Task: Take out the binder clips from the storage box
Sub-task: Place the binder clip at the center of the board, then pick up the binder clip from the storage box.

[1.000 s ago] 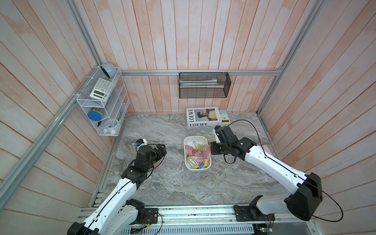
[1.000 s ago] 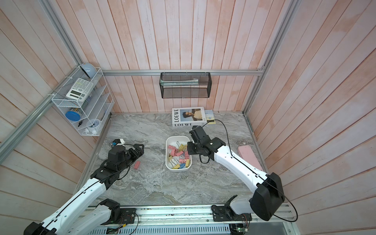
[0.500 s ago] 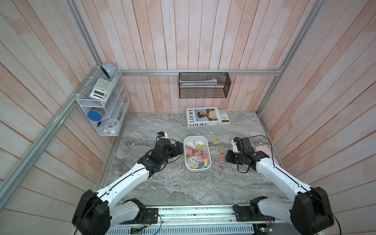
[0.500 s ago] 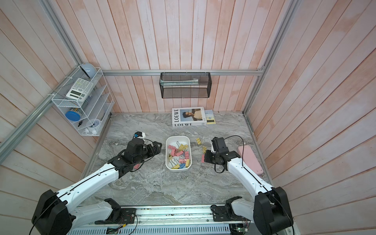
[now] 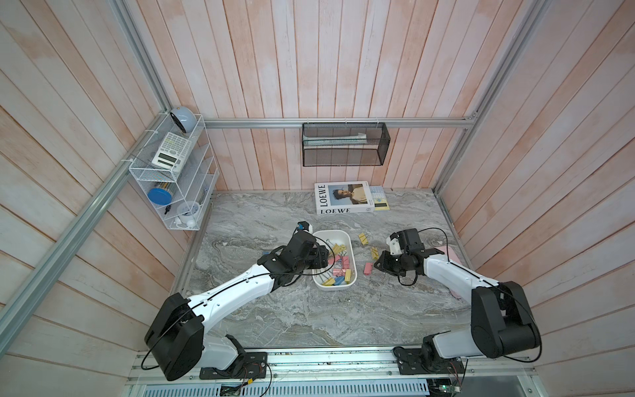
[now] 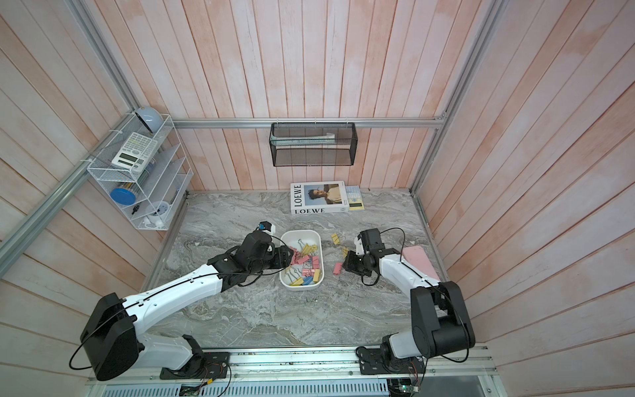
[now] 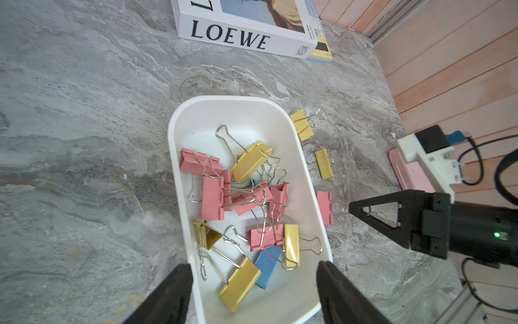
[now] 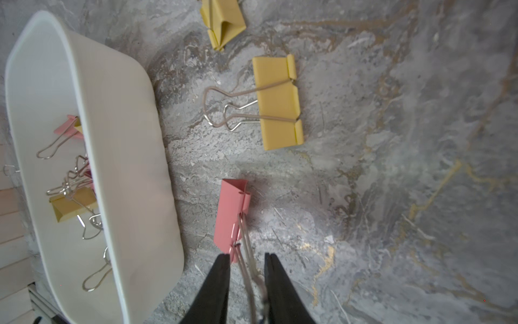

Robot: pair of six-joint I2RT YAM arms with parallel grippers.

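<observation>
The white storage box (image 5: 331,232) (image 6: 299,232) stands mid-table with several pink, yellow and blue binder clips (image 5: 338,271) (image 7: 244,196) inside. My left gripper (image 5: 323,259) (image 7: 254,265) hangs open over the box's near left part, nothing between its fingers. A pink clip (image 5: 367,268) (image 8: 231,213) lies on the marble just right of the box. My right gripper (image 5: 378,266) (image 8: 246,254) is low just right of it, jaws slightly apart, the clip's wire handles lying loose in the gap. Two yellow clips (image 8: 279,102) (image 8: 222,19) lie further back.
A LOEWE book (image 5: 342,197) lies at the back edge. A flat pink case (image 6: 419,261) sits by the right wall under the right arm. A black mesh basket (image 5: 345,144) hangs on the back wall and a white wire shelf (image 5: 175,178) on the left wall.
My left arm swung from the table's left to over the box. My right arm carried the pink clip out of the box to the right, and its jaws have parted.
</observation>
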